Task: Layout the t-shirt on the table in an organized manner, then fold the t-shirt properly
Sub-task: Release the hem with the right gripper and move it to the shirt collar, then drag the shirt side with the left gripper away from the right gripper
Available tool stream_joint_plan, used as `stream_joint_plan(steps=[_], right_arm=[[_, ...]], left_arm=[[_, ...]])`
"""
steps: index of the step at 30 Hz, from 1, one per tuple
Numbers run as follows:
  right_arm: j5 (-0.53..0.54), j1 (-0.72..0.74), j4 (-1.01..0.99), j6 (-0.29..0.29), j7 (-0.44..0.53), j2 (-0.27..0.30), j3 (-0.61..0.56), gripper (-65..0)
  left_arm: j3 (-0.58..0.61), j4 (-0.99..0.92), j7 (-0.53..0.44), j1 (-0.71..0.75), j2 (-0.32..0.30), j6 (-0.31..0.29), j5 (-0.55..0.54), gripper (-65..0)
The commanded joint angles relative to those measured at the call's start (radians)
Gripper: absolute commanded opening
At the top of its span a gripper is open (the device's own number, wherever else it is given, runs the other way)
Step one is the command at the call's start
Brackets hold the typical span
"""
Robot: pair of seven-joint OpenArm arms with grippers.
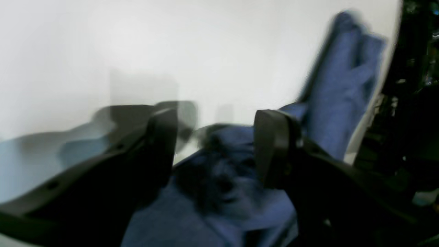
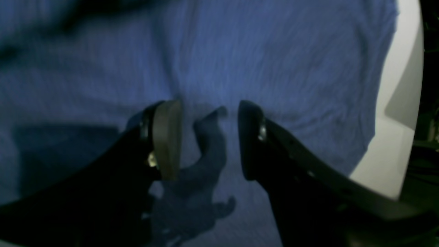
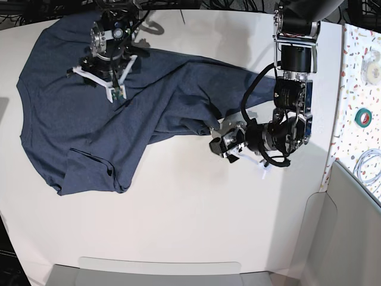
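Left wrist view: the left gripper (image 1: pixel 216 144) is standing with its two dark fingers (image 1: pixel 274 147) spread apart, and blurred folds of the t-shirt (image 1: pixel 339 89) are showing in the gap between them. Whether the pads are touching the cloth cannot be told — the picture is too smeared. A strip of the shirt is running up toward the far right of the gripper, lying on the pale table (image 1: pixel 212 44).

Right wrist view: the right gripper (image 2: pixel 209 137) is hovering above the t-shirt (image 2: pixel 274 58), its jaws parted with nothing pinched between them. The blue cloth is filling almost everything beyond the fingers (image 2: pixel 168 137); the gripper's shadow is falling on the cloth just below the gap. A curved sliver of the table (image 2: pixel 394 144) is showing at the shirt's right edge.

Base view: the t-shirt (image 3: pixel 89 125) is lying plain side up and rumpled on the table (image 3: pixel 178 220), spread over its upper left part, with one narrow corner drawn out toward the middle. The left gripper (image 3: pixel 219 143) is hovering right at that drawn-out corner, its arm coming down from the shirt's right. The right gripper (image 3: pixel 102 80) is poised over the shirt's upper portion — near its top edge. A speckled surface (image 3: pixel 363 89) is bordering the table far to the shirt's right.
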Motion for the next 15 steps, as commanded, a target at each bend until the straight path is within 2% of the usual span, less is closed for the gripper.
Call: stream_joint_plan(steps=[1,7,15], right_arm=[[-0.011,-0.002,0.018,-0.005,0.005,-0.001,-0.002,-38.5],[-0.009,-0.003,0.016,-0.005,-0.027,0.039,-0.002,-38.5],[-0.009,0.008,0.014,-0.005,-0.027,0.041,-0.002,-38.5]], left_arm=[[-0.004,0.003,0.013,-0.032,-0.007,0.001,-0.016,-29.6],[-0.003,-0.008,0.048,-0.024,-0.013,-0.001,-0.016,-29.6],[-0.003,-0.005,0.101,-0.023,0.01,-0.001,-0.019,-29.6]])
